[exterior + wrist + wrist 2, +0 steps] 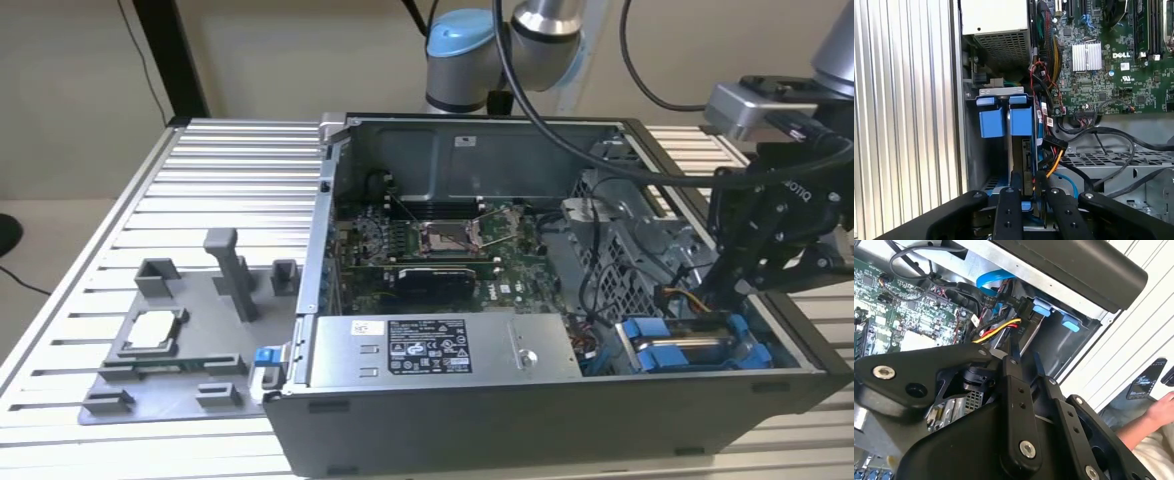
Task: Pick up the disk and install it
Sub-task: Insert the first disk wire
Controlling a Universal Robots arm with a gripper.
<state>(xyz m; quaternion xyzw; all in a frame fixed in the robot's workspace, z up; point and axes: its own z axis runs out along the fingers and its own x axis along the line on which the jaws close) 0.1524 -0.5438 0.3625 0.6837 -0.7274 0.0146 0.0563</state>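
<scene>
The disk (1020,121) stands on edge in the drive bay at the front corner of the open computer case (534,425), on the exterior view's right. Its silver body (1030,332) sits down in the slot, and its blue bracket (683,352) shows at the rim. My gripper (1028,176) reaches down into that bay (718,295). Its two black fingers (1015,182) stand open on either side of the disk's edge, so it is not shut on the disk (1025,357).
A second blue-bracketed slot (991,122) lies beside the disk. Yellow and red cables (1054,160) run close to the fingers. A silver box with a black label (434,345), the motherboard (441,245) and a grey fixture plate (174,345) lie toward the exterior view's left. A person's hand (1164,407) rests outside the case.
</scene>
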